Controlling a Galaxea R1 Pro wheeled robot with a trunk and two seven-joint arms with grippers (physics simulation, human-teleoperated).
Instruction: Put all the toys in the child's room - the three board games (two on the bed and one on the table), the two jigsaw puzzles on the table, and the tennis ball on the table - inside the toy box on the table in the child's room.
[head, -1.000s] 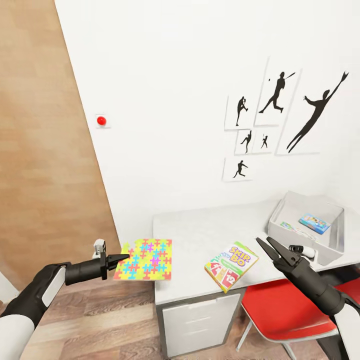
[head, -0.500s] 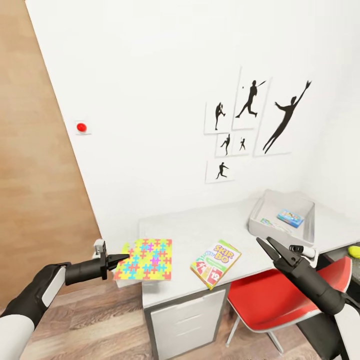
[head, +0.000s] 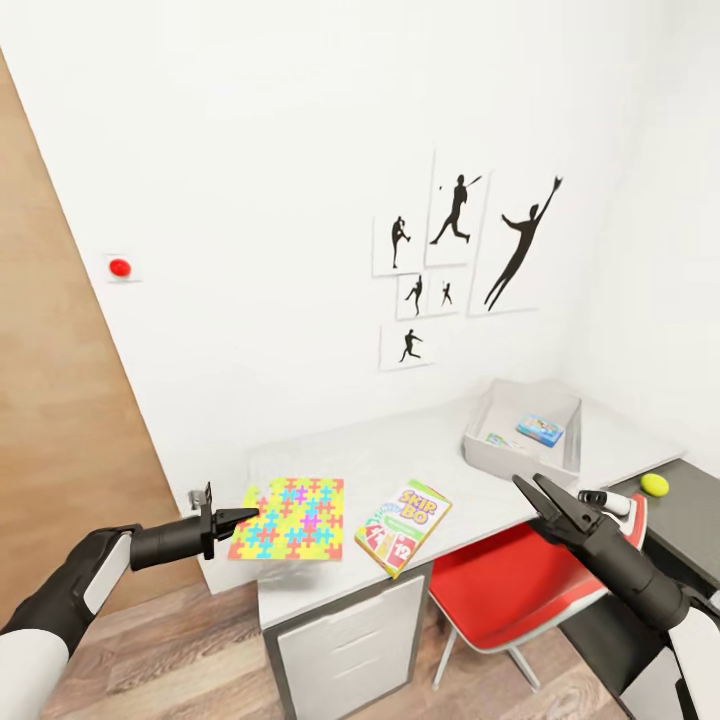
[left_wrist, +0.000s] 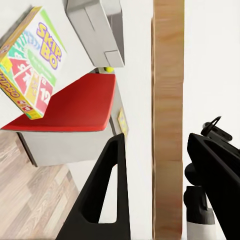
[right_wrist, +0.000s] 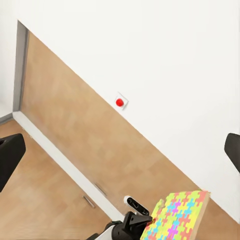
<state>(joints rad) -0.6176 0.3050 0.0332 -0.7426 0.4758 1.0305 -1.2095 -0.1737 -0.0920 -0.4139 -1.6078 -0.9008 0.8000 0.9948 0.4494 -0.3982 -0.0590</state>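
Left gripper (head: 240, 517): fingers pinched on the near edge of a jigsaw puzzle (head: 290, 518), which is carried flat at bench height, overlapping the bench's left end in the head view. The right wrist view confirms the hold from the other side: the puzzle (right_wrist: 176, 219) juts clear of the left arm, with the wood door and a red wall button (right_wrist: 119, 102) behind it. In the left wrist view the fingers (left_wrist: 107, 192) look parted, yet the puzzle itself is edge-on there, so we trust the other two cameras.

Right gripper (head: 537, 497): fingers spread apart, empty, hovering above the red chair (head: 500, 585).

Change over the last second: the whole head picture has slid left, and the posters (head: 455, 250), the bench (head: 420, 470) and the toy box (head: 525, 430) moved together. We read this as the camera and base turning, not the objects moving. Both arms kept their place in frame. The tennis ball (head: 655, 485) on the dark lower bench section has come into view.

Meaning for the task: the robot is swinging toward the toy box to drop the puzzle in. The small blue board game (head: 540, 430) lies inside already; the SKIP-BO game (head: 403, 525) sits at the bench's front edge, still to collect.
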